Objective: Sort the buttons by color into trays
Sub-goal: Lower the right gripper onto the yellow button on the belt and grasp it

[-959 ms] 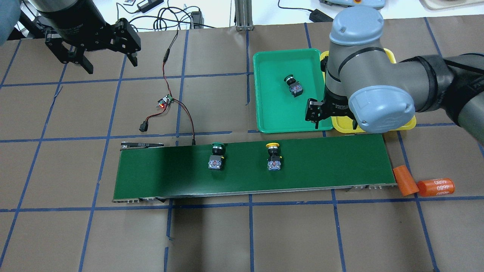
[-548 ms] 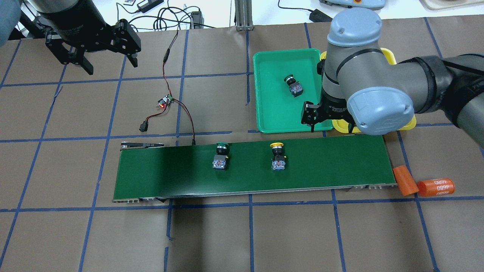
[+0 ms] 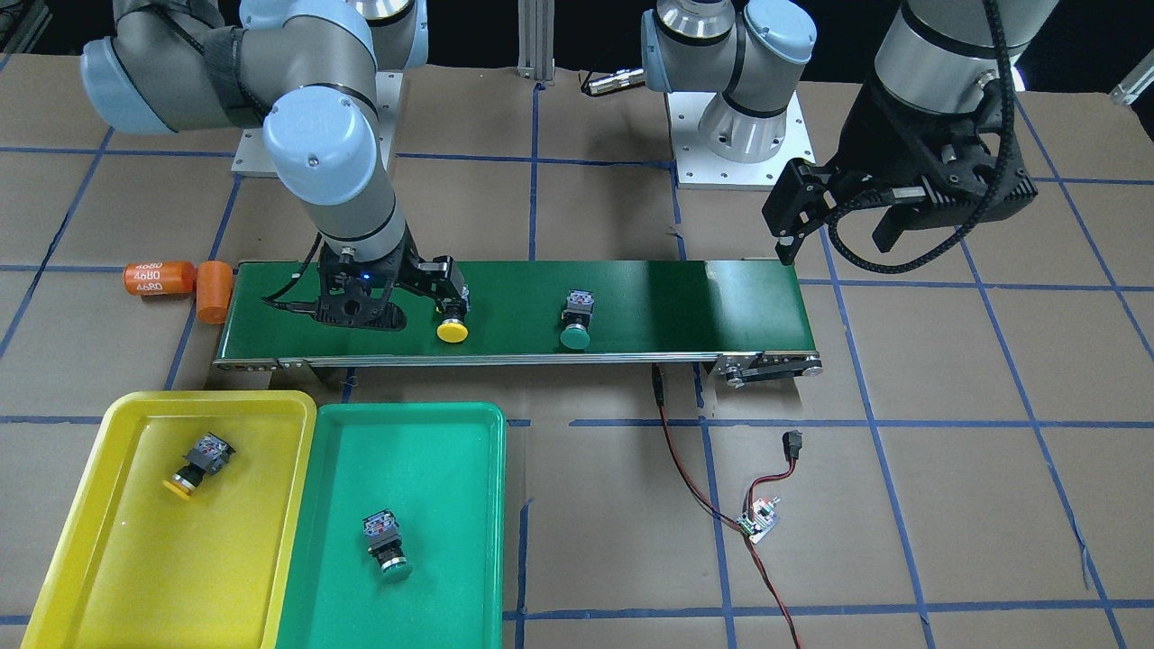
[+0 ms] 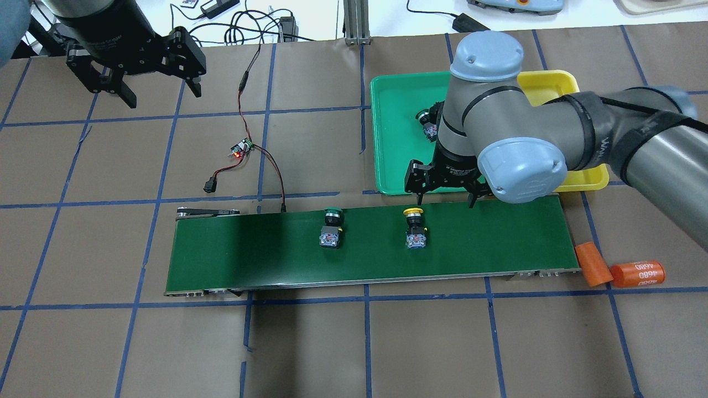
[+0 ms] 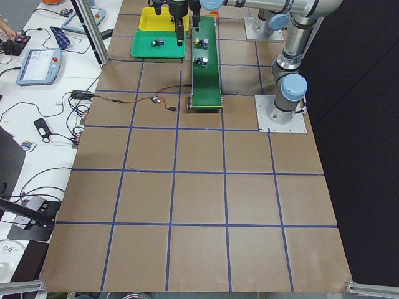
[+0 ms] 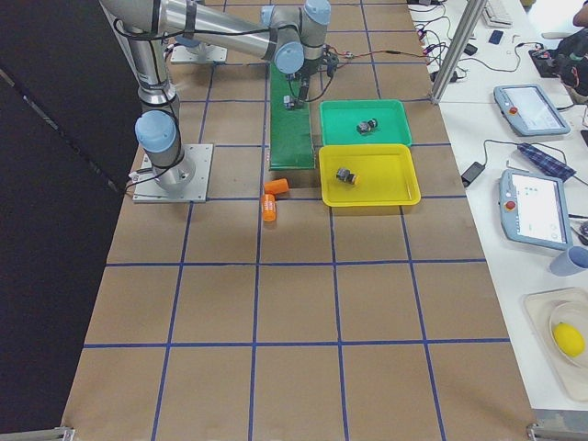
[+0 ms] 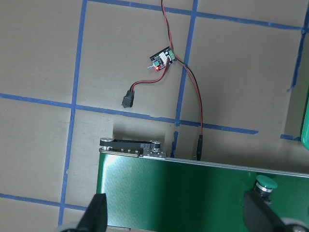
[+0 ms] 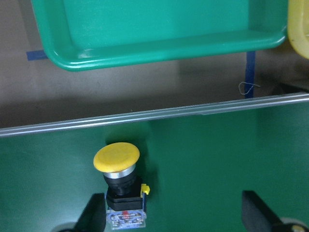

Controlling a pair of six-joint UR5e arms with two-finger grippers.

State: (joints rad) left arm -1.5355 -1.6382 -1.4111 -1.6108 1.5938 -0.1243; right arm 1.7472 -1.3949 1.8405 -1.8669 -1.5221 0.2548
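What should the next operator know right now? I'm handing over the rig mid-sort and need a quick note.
Right gripper: open, empty, hovering over the belt beside the belt's yellow button.
Left gripper: open, empty, up over the table near the belt's other end.
Done: one yellow button lies in the yellow tray, one green button in the green tray.
Left: the belt's yellow button and the belt's green button each go to the matching tray.

Far green btn (image 4: pixel 424 116) half behind R arm (image 4: pixel 489 105)
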